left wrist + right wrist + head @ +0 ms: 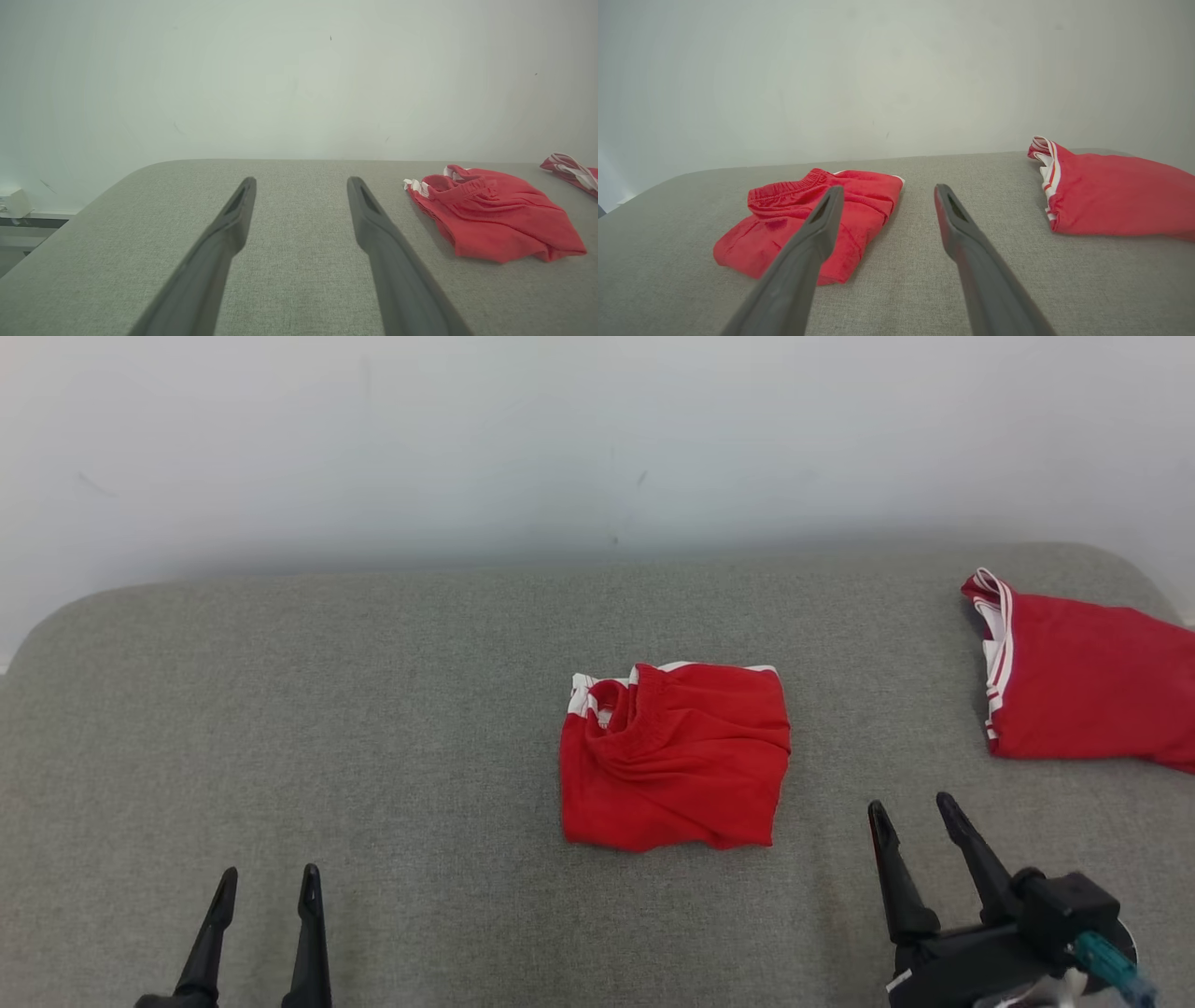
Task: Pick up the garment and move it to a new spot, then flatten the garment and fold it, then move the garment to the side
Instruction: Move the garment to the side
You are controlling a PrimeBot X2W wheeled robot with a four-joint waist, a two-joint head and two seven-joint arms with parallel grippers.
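No writing, label, brand mark, number or sign can be read. The red garment (674, 756) carries only plain white trim along its far edge. The second red garment (1088, 695), well apart to the right of it, shows white stripes at its hem, without lettering.

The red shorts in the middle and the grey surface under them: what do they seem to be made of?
The red shorts look like thin, soft sports fabric, perhaps polyester, with a matte finish; they crease loosely and the waistband is gathered. The grey surface looks like a matte woven cloth covering with a flecked weave; its rounded corners hint at padding beneath.
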